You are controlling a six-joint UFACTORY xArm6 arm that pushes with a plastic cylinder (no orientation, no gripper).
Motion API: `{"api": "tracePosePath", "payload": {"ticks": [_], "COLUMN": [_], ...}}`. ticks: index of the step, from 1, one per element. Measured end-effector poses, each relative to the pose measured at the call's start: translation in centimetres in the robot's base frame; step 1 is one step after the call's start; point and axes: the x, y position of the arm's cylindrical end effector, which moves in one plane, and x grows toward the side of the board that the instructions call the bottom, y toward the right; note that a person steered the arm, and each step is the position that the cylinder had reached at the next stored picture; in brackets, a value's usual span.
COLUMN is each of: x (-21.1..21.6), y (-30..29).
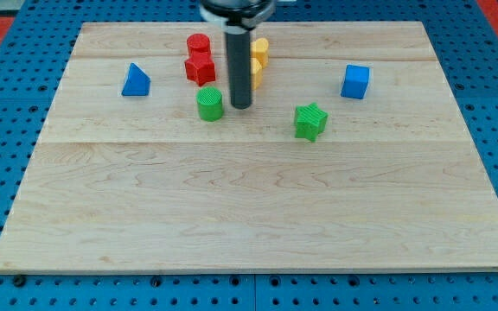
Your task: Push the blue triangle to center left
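The blue triangle [135, 80] lies on the wooden board [258, 216] at the view's upper left. My tip [241, 106] stands well to the right of it, just right of the green cylinder [210, 104]. The dark rod rises from the tip and covers part of the yellow blocks behind it.
A red cylinder [198, 44] and a red star-like block [201, 68] sit between the triangle and the rod. Two yellow blocks [258, 53] stand just behind the rod. A green star [310, 121] and a blue cube [355, 82] lie to the right.
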Motion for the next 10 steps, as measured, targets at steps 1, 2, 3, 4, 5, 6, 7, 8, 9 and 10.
{"api": "tracePosePath", "payload": {"ticks": [1, 2, 3, 4, 5, 6, 7, 8, 9, 10], "x": [-1.6, 1.9, 2.8, 5.7, 6.4, 4.5, -2.4, -7.3, -5.1, -0.8], "y": [-1.7, 4.5, 4.1, 3.6, -3.7, -16.5, -22.4, -20.2, -16.4, -17.9]}}
